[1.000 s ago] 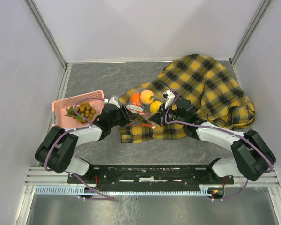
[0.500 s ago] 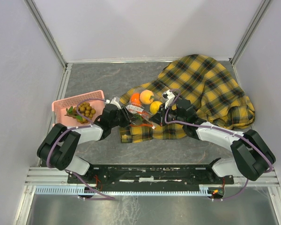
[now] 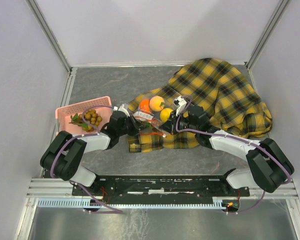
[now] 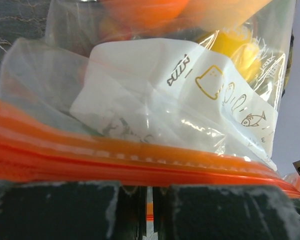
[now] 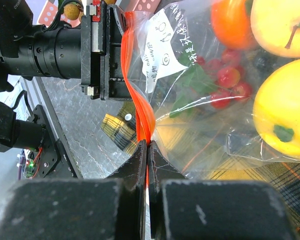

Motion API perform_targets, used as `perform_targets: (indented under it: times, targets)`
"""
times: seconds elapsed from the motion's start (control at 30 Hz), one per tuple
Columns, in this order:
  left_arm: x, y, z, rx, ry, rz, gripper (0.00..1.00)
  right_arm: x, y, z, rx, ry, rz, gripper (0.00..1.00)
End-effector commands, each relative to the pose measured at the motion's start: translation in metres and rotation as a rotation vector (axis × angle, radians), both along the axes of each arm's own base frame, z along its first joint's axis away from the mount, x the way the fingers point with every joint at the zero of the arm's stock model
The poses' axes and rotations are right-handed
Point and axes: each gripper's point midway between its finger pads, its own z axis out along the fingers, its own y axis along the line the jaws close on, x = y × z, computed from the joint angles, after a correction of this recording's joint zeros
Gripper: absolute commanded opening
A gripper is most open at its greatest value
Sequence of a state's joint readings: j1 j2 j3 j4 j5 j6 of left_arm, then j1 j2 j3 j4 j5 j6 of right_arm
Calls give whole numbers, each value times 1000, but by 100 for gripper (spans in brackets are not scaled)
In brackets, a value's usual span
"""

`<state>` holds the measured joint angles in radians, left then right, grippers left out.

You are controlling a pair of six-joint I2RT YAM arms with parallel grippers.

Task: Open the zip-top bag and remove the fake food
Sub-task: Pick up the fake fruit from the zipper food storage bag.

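The clear zip-top bag (image 3: 152, 114) lies on the plaid cloth mid-table, holding an orange fruit (image 3: 145, 105), a peach-yellow fruit (image 3: 156, 103) and a yellow fruit (image 3: 166, 114). The right wrist view shows red berries with green leaves (image 5: 222, 82) inside it too. My left gripper (image 3: 135, 121) is shut on the bag's orange zip strip (image 4: 140, 162). My right gripper (image 3: 171, 123) is shut on the same strip (image 5: 142, 112), and the strip bows between the two. The bag's white label (image 4: 190, 95) fills the left wrist view. A tan-brown grape bunch (image 3: 91, 118) with green leaves lies in the pink basket.
A pink basket (image 3: 72, 111) stands at the left of the table. The yellow-black plaid cloth (image 3: 220, 97) is heaped over the right and middle. Grey walls with metal rails enclose the table on the left, far and right sides.
My left gripper has closed on the bag's edge. The bag and my right arm have hardly moved.
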<state>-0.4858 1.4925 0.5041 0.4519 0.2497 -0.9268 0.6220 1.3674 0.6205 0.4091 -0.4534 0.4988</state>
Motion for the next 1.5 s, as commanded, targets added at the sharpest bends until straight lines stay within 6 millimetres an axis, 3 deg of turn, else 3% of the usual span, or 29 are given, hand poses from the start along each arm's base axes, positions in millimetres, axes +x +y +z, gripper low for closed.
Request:
perform_targets:
  times: [0.0,0.63,0.83,1.07,1.47]
  targets:
    - [6,-11,34,-43,-116,-55,3,4,3,20,25,-77,4,2]
    - [-33,8,62,-18,-153,-100,3,17,-16,8,-59,-71,-119,2]
    - [-48,9,70,-47,-151,-127,3,18,-13,8,-47,-56,-118,2]
    - [-56,12,90,-79,-187,-128,3,18,-13,5,-52,-49,-118,2]
    - [-66,21,110,-48,-209,-128,3,19,-15,4,-63,-54,-124,2]
